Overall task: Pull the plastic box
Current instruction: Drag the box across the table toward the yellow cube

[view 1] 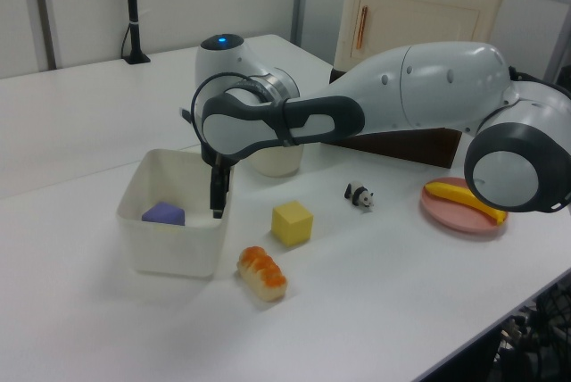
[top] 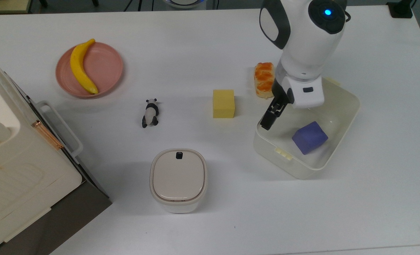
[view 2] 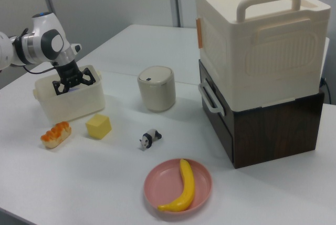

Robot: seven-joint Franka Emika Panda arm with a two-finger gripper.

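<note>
The plastic box (top: 301,170) is a milky lidless tub on the top view's right, with a purple cube (top: 309,137) inside it. My gripper (top: 267,124) reaches down inside the tub, against the wall on the top view's left. In the left view the gripper (view 1: 217,211) hangs at the wall of the box (view 1: 169,248) nearest the yellow block, with the cube (view 1: 163,214) beside it. The right view shows the gripper (view 2: 72,85) open, fingers spread along the wall of the box (view 2: 73,106) with nothing between them.
A bread piece (top: 264,79) lies just beyond the tub and a yellow block (top: 223,103) sits on the top view's left of it. Further left are a toy panda (top: 150,113), a beige lidded container (top: 178,179), a banana (top: 81,67) on a pink plate (top: 107,71), and a cream appliance (top: 11,152).
</note>
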